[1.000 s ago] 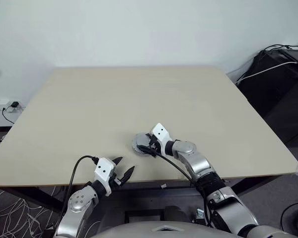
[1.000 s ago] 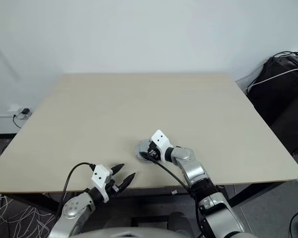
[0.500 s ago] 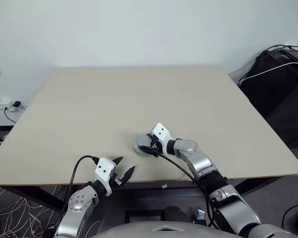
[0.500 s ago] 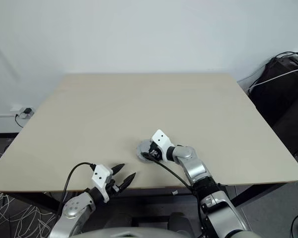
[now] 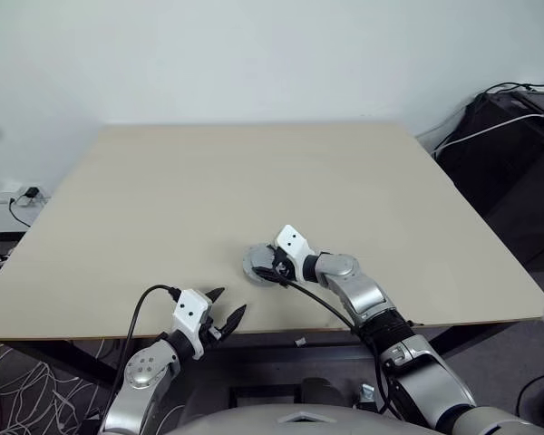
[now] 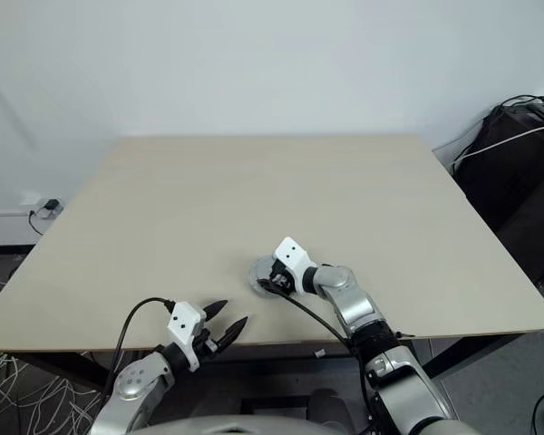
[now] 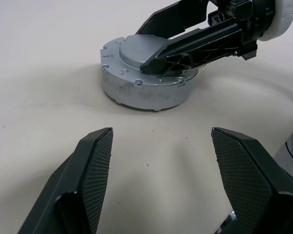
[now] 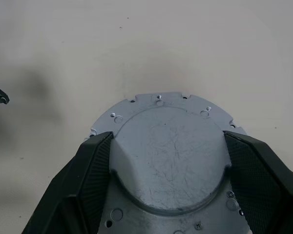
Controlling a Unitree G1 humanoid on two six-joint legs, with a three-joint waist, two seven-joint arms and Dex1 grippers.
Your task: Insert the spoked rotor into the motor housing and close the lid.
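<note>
The lid (image 8: 168,161) is a low silver-grey drum with a raised round centre and small holes round its rim. It lies on the tan table (image 5: 254,181) near the front edge, also seen from the left wrist (image 7: 132,51). The spoked rotor and the motor housing are hidden beneath it. My right gripper (image 8: 168,139) is closed on the lid. Its black fingers (image 7: 185,53) lie across the lid's top, one on each side of the raised centre. My left gripper (image 5: 228,301) is open at the table's front edge, a short way in front of the lid, with nothing between its fingers.
A black bag with white and black cables (image 5: 512,127) stands on the floor past the table's right edge. A wall socket with a plug (image 5: 23,192) is at the left. The table's front edge (image 5: 91,337) runs just beneath my left gripper.
</note>
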